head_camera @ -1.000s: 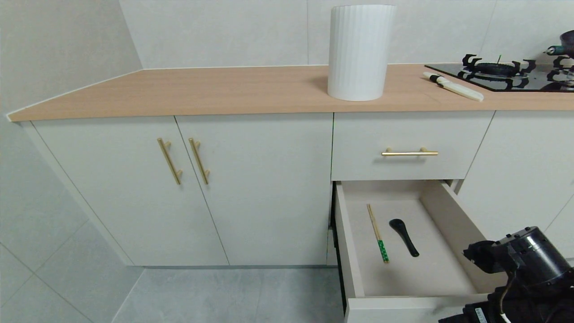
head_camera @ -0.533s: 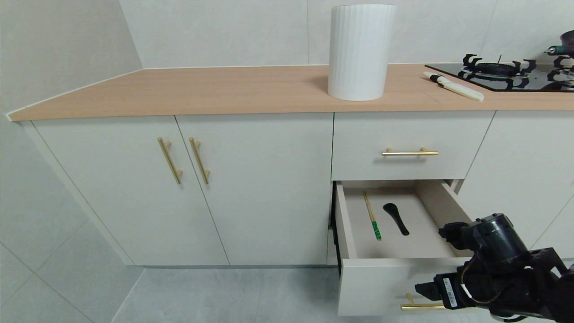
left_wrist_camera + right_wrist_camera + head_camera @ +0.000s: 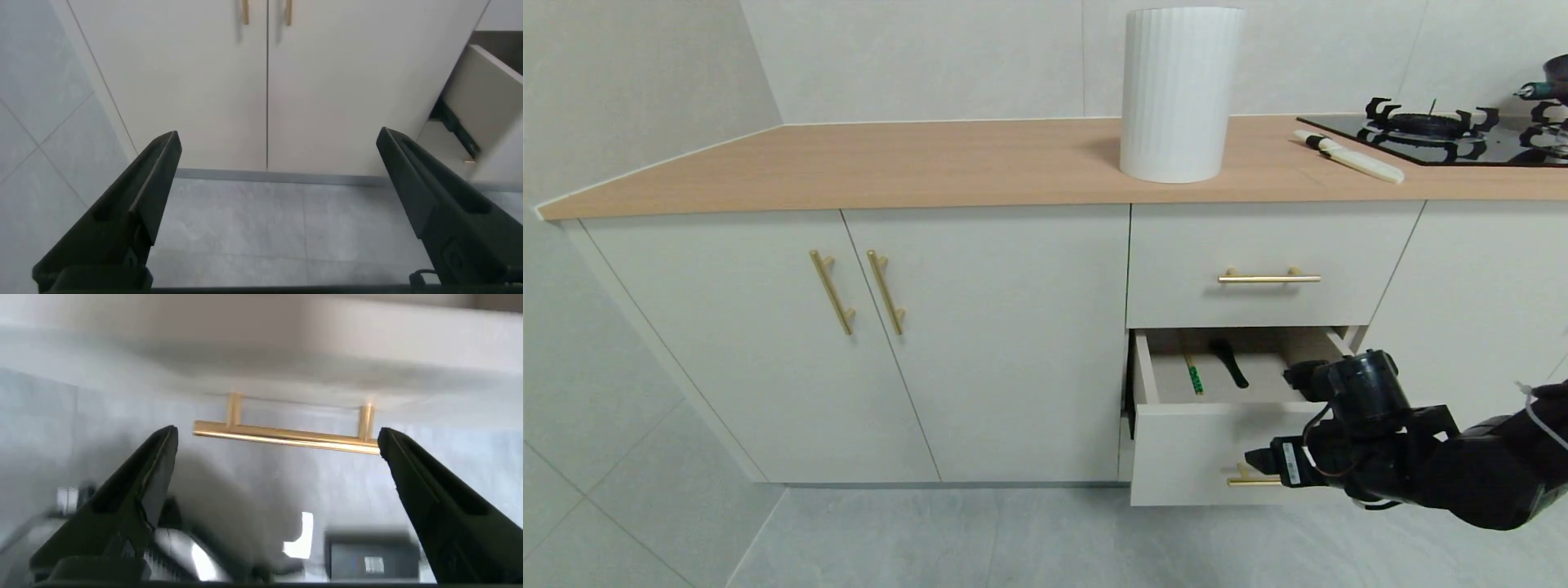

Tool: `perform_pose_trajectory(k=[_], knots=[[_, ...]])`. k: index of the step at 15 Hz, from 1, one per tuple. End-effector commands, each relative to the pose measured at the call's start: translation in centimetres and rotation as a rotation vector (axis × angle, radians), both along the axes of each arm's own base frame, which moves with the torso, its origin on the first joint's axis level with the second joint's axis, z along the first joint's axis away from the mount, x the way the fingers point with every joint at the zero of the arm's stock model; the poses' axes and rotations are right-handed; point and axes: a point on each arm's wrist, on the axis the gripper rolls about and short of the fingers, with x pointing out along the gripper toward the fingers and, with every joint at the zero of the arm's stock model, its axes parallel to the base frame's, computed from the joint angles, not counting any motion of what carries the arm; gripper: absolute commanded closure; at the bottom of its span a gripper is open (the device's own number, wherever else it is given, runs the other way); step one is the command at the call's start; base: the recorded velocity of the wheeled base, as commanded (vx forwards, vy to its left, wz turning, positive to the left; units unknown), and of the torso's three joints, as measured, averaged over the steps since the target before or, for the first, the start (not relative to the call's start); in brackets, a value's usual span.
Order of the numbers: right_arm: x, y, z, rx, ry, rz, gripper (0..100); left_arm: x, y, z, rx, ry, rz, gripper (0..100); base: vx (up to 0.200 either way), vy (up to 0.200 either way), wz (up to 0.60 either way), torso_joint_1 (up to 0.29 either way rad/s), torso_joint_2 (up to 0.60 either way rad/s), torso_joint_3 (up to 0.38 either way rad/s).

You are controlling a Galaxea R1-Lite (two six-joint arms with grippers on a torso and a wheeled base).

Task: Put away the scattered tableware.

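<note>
Drawer (image 3: 1201, 441) has slid from wide open to about half open, with the right gripper (image 3: 278, 434) following its front. Green-tipped wooden chopsticks (image 3: 1192, 371) and black spoon (image 3: 1230, 365) lie side by side inside. Right gripper fingers are spread, flanking the gold handle (image 3: 1245, 480). Left gripper (image 3: 278, 135) is spread, facing the cabinet doors (image 3: 270, 73). The wooden counter (image 3: 931, 163) carries a white ribbed canister (image 3: 1178, 94) near its front edge.

Countertop (image 3: 890, 167): light wood, running along the tiled wall.
Ribbed white cylinder (image 3: 1178, 94): upright on the counter, right of centre.
Gas hob (image 3: 1437, 135): black, far right.
Cupboard doors (image 3: 849, 351): shut pair, left, brass handles side by side.
Top drawer (image 3: 1270, 241): shut, below the cylinder.
</note>
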Motion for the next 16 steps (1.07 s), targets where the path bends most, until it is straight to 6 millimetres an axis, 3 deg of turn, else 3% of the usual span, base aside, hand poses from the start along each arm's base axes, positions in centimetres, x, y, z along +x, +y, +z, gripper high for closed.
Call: perform_pose_trajectory(k=[1,6,9,12,16], knots=[[1.8,0.0,-1.5,-0.016,0.006,-0.009,0,0.0,0.0,0.0,0.000,0.000,0.002,0,0.000,0.000,0.00,0.000,0.00,0.000],[5.0,-0.6,-2.6,0.030,-0.137,-0.059,0,0.0,0.0,0.0,0.000,0.000,0.002,0,0.000,0.000,0.00,0.000,0.00,0.000],[5.6,-1.5,-3.4,0.062,-0.205,-0.093,0,0.0,0.0,0.0,0.000,0.000,0.000,0,0.000,0.000,0.00,0.000,0.00,0.000],[6.9,-1.4,-5.9,0.086,-0.321,-0.110,0,0.0,0.0,0.0,0.000,0.000,0.000,0,0.000,0.000,0.00,0.000,0.00,0.000],[8.6,-1.1,-7.8,0.078,-0.405,-0.156,0,0.0,0.0,0.0,0.000,0.000,0.000,0,0.000,0.000,0.00,0.000,0.00,0.000]])
